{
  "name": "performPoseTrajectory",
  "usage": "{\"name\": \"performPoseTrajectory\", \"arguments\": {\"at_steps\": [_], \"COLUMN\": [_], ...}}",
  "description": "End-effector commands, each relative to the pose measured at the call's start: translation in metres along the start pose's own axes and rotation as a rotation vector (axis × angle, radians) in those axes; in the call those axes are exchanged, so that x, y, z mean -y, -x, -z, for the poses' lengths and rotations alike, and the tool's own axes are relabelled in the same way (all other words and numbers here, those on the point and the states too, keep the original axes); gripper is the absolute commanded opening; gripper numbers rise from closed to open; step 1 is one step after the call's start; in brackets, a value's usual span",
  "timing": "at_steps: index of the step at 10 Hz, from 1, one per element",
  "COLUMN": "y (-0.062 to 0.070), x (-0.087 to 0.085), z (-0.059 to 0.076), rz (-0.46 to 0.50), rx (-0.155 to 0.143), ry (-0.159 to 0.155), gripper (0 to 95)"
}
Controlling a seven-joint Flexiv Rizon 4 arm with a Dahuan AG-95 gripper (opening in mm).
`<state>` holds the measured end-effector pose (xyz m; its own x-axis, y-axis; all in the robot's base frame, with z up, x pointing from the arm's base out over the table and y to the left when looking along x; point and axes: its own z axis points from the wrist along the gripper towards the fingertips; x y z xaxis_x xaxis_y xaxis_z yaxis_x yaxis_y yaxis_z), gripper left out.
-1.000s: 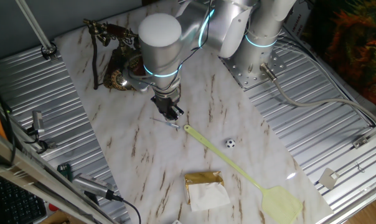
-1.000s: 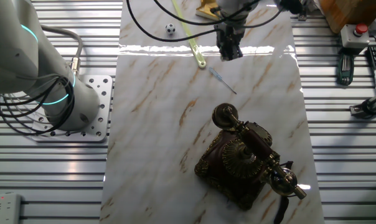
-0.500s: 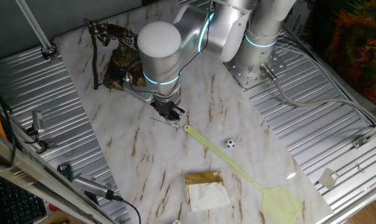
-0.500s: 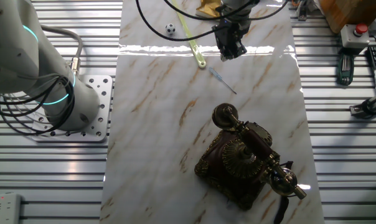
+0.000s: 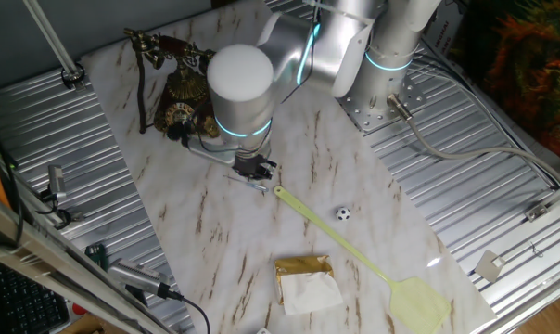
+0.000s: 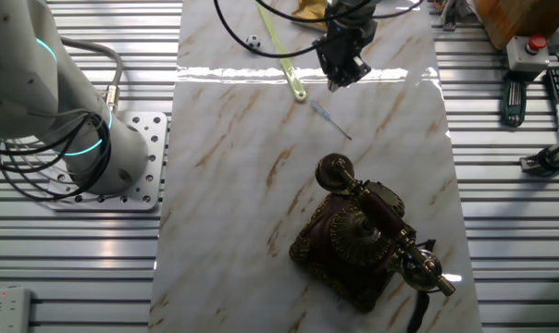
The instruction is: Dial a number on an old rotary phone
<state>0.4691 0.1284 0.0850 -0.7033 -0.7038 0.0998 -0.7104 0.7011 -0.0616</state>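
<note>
The old rotary phone (image 5: 180,91) stands at the far left corner of the marble board, dark bronze-brown, with its handset on the cradle. In the other fixed view the phone (image 6: 363,236) shows its round brass dial (image 6: 352,225) and the handset (image 6: 383,215) lying across it. My gripper (image 5: 255,170) hangs tilted, low over the middle of the board and well away from the phone. In the other fixed view the gripper (image 6: 344,72) is just beyond a thin pen-like stick (image 6: 331,119) that lies on the board. The fingers are closed and hold nothing.
A yellow-green fly swatter (image 5: 354,252) lies diagonally, its handle end near the gripper. A small black-and-white ball (image 5: 342,213) and a gold box with white tissue (image 5: 306,281) sit toward the near end. The arm's base (image 5: 384,100) stands at the right. Ribbed metal surrounds the board.
The wrist has tilted and swung slightly away from the phone, so more of the phone now shows. The gripper stays low over the stick. The phone and other objects have not moved.
</note>
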Motion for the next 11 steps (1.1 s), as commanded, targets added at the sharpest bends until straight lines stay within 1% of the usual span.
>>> {"name": "performPoseTrajectory", "arguments": {"at_steps": [1, 2, 3, 6, 9, 11], "y": [-0.0007, -0.0005, -0.0005, 0.0004, 0.0009, 0.001], "x": [0.0002, 0.0002, 0.0003, 0.0003, 0.0004, 0.0004], "z": [-0.0007, -0.0008, -0.0012, -0.0024, -0.0035, -0.0037], "rz": [0.119, 0.158, 0.196, 0.273, 0.318, 0.339], "rx": [-0.021, -0.041, -0.058, -0.063, -0.07, -0.072], "ry": [-0.066, -0.085, -0.097, -0.104, -0.115, -0.116], "gripper": [0.0, 0.0, 0.0, 0.0, 0.0, 0.0]}}
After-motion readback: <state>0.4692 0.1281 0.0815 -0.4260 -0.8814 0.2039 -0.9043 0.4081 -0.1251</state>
